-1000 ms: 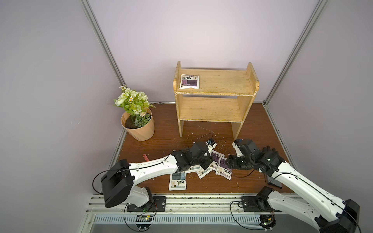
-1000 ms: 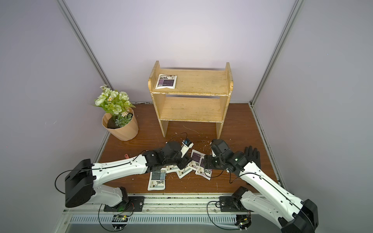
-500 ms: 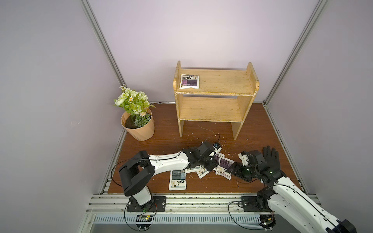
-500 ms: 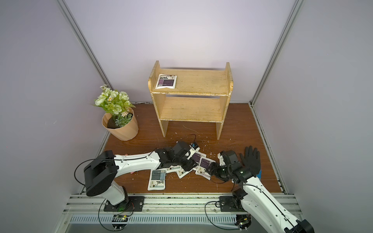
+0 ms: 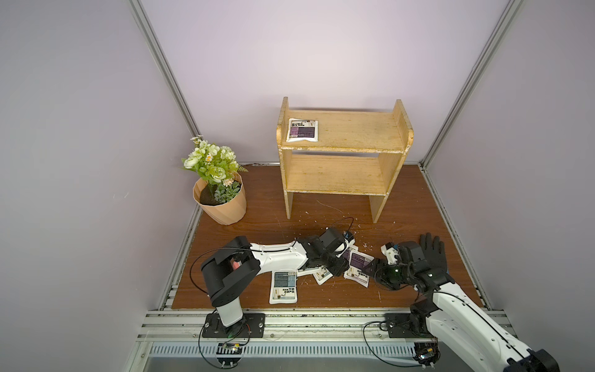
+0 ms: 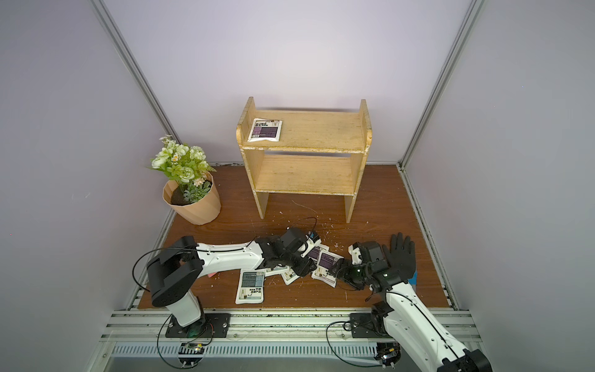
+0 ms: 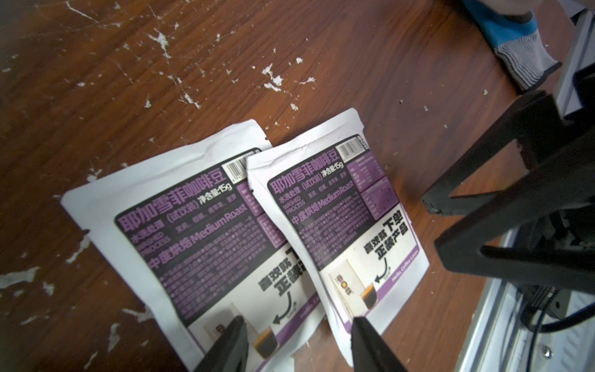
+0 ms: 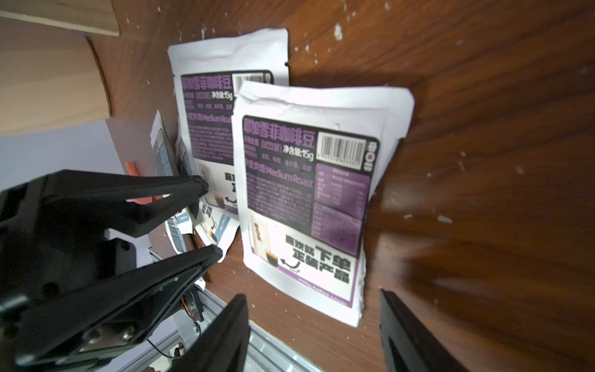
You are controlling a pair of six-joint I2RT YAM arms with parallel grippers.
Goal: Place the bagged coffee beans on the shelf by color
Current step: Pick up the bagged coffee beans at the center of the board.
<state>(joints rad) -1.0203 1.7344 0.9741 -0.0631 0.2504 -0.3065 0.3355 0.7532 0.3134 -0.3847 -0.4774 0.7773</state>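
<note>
1. Clock set on the top views: 12 toward the shelf [image 5: 344, 149], 6 toward the front rail.
2. Target: the top purple pouch [image 5: 359, 262]. It lies flat on the table [image 5: 402, 209], overlapping the under purple pouch [image 7: 199, 232] at its 9 o'clock side. Both sit at the shelf's 6 o'clock, well apart from it.
3. Axis: the target's long axis runs about 12-to-6, leaning slightly toward 1-to-7. Its barcode end points to 12 and its cup-picture end to 6.
4. Left gripper [image 7: 296, 335]: jaws partly apart, nothing held. One fingertip sits over the 6 o'clock end of each purple pouch, so you straddle the overlap, not one bag.
5. Right gripper [image 8: 312, 294]: jaws wide apart, empty. The target lies at its 9 o'clock, just beyond the fingertips. It probably touches neither finger, though that wrist view is blurred.
6. Judgement: your right arm is nearer, and it faces the target's uncovered edge. The pick turns on closing across the short axis of the top bag alone.
7. Destination: the shelved purple pouch [image 5: 302, 129] lies at the 9 o'clock end of the upper board, with bare board at its 3 o'clock.
8. One grey-blue pouch [image 5: 283, 286] lies in the open at the left gripper's 7 o'clock.
</note>
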